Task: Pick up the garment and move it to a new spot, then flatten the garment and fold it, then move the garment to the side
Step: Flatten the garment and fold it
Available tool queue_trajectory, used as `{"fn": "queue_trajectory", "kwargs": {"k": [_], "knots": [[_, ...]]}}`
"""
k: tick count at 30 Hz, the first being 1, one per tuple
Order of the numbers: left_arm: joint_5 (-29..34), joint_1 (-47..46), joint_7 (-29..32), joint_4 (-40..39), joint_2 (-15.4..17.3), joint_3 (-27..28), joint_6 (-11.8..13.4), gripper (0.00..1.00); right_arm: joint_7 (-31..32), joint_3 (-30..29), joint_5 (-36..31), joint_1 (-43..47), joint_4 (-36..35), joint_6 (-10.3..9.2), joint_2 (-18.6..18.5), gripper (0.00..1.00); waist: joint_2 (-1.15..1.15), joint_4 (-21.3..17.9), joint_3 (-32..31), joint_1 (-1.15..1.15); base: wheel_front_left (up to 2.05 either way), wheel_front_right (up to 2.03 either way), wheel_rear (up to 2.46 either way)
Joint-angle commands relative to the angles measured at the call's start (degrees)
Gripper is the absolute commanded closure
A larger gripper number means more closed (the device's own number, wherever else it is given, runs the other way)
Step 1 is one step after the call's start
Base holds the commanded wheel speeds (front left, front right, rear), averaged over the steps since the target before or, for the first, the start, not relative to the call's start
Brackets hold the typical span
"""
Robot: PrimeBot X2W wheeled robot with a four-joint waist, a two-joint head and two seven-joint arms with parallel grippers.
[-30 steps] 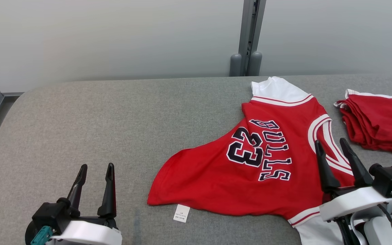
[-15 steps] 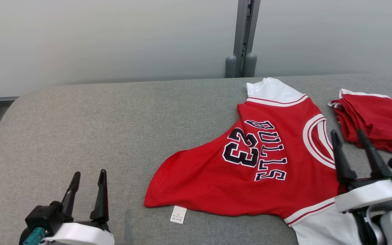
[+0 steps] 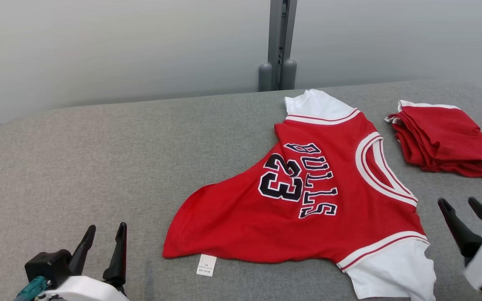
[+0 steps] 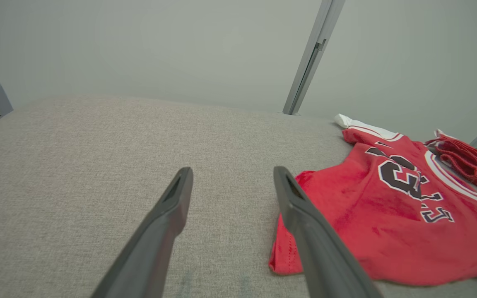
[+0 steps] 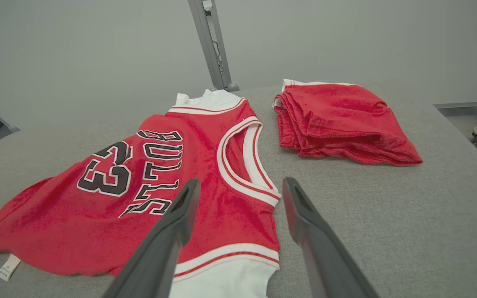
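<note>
The garment (image 3: 308, 209) is a red jersey with white sleeves and dark "BULLS 23" lettering, lying spread on the grey table (image 3: 98, 159) right of the middle; it also lies in the left wrist view (image 4: 387, 215) and the right wrist view (image 5: 160, 194). Its lower hem corner is bunched, with a white label (image 3: 206, 265) sticking out. My left gripper (image 3: 103, 230) stands open at the lower left, left of the hem, holding nothing. My right gripper (image 3: 458, 205) is open at the lower right, just beyond the near white sleeve, empty.
A folded red pile of cloth (image 3: 442, 138) lies at the back right of the table, also in the right wrist view (image 5: 338, 124). A grey post (image 3: 278, 46) rises behind the table against the pale wall. The table's left half is bare grey fabric.
The head camera has turned right, so the whole scene slid left. My right gripper has drawn back off the jersey toward the lower right; my left gripper has sunk lower in the view.
</note>
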Motion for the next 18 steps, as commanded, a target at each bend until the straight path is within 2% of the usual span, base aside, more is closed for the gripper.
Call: {"fn": "queue_trajectory", "kwargs": {"k": [1,4,9,14,18], "knots": [[-0.41,0.46,0.38,-0.59,0.63,0.39,0.29,0.0,2.25,-1.39,0.77,1.18,-1.09,0.03,-0.59,0.0,0.0,-0.32,0.32,0.0,0.0,0.0,0.0],[-0.73,0.99,1.52,-2.26,1.04,0.58,0.59,0.0,10.48,-4.14,1.18,5.23,-3.44,0.03,-0.57,0.0,0.0,-0.83,0.76,0.0,0.0,0.0,0.0],[-1.11,1.01,3.66,-4.1,1.15,-0.34,0.45,0.0,20.23,-6.08,0.65,9.2,-4.34,0.03,2.56,0.0,0.0,-1.23,1.73,0.0,0.0,0.0,0.0],[-1.85,0.36,6.93,-4.78,1.36,-1.99,-0.34,0.0,23.23,-5.31,-1.0,10.02,-2.06,0.03,5.91,0.0,0.0,-1.19,3.04,0.0,0.0,0.0,0.0],[-2.31,-0.35,9.42,-5.08,1.54,-3.39,-0.95,0.0,24.15,-4.73,-2.05,9.37,2.27,0.03,7.21,0.0,0.0,-0.84,4.18,0.0,0.0,0.0,0.0]]}}
